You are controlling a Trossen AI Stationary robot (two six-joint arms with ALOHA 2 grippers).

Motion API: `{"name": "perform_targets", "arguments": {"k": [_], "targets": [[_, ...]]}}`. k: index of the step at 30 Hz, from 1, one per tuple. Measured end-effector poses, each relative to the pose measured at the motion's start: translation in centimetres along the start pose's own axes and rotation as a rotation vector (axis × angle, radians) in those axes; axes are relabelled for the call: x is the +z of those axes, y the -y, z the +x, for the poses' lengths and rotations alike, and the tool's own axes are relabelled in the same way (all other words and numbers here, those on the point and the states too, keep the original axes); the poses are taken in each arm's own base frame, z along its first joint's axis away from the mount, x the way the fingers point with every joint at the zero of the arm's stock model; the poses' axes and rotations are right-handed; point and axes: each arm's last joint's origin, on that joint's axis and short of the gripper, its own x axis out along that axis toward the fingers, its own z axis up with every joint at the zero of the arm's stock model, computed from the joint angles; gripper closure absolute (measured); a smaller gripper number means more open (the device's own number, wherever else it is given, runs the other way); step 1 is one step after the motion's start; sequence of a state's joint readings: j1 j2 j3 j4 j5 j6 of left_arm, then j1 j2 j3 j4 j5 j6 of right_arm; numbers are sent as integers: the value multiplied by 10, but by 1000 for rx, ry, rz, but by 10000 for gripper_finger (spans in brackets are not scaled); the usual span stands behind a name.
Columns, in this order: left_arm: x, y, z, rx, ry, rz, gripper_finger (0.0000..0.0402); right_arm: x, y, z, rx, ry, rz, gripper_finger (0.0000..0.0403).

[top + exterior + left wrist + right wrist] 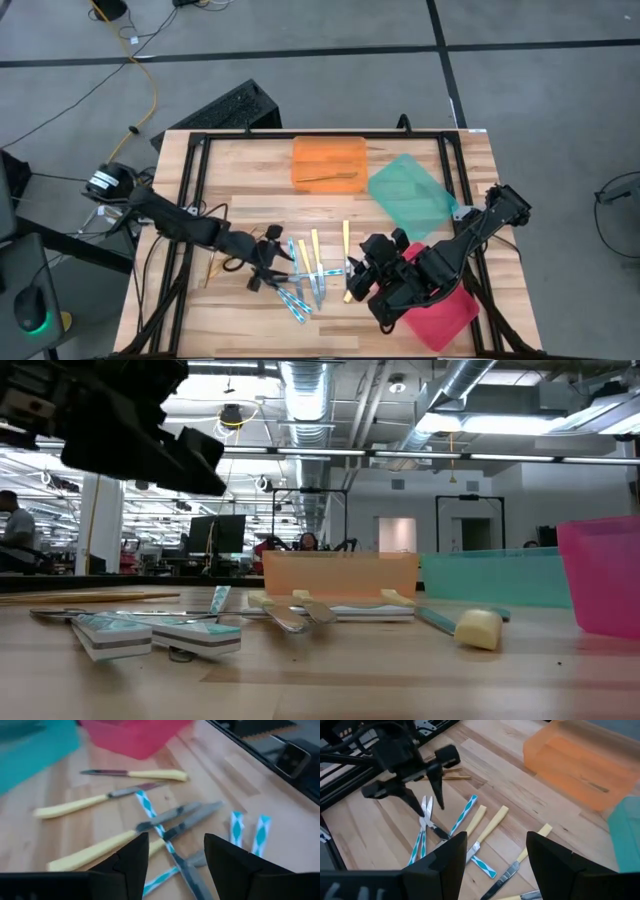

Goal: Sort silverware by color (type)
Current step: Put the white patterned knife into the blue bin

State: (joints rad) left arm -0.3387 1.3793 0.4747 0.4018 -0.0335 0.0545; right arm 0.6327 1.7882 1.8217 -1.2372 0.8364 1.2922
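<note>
Wooden table (240, 180): orange tray (328, 162) with one gold utensil (327, 179) inside.

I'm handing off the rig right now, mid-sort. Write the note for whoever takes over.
Left end effector: open, empty, over the blue utensils.
Right end effector: open, empty, over the yellow utensils.
Done: one gold utensil in the orange tray.
Left: more gold ones lie left of the pile; blue and yellow are still mixed on the table. Green tray looks empty; red tray contents hidden.
</note>
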Motion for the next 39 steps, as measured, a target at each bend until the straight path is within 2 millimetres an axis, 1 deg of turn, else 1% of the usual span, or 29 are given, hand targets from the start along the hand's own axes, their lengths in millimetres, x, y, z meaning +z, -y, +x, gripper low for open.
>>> {"name": "perform_targets", "arguments": {"k": [7,11,17,21,26,31,36,39], "targets": [[-13,-16,17,-114,-63,61,228,0,0,0,-2,0,-9,175],[-9,-22,30,-151,-82,132,228,1,1,2,-5,0,-4,175],[8,-29,43,-196,-179,224,228,1,1,2,-4,-23,-14,175],[18,-36,43,-215,-260,272,228,0,1,2,2,-41,-21,175],[22,-48,40,-212,-327,291,228,0,1,2,0,-41,-53,175],[17,-52,37,-232,-382,313,228,2,1,3,-3,-35,-59,175],[5,-50,37,-266,-480,329,228,1,2,3,-4,-33,-70,175],[5,-53,40,-216,-485,344,228,1,2,3,-4,-33,-70,175]]}}
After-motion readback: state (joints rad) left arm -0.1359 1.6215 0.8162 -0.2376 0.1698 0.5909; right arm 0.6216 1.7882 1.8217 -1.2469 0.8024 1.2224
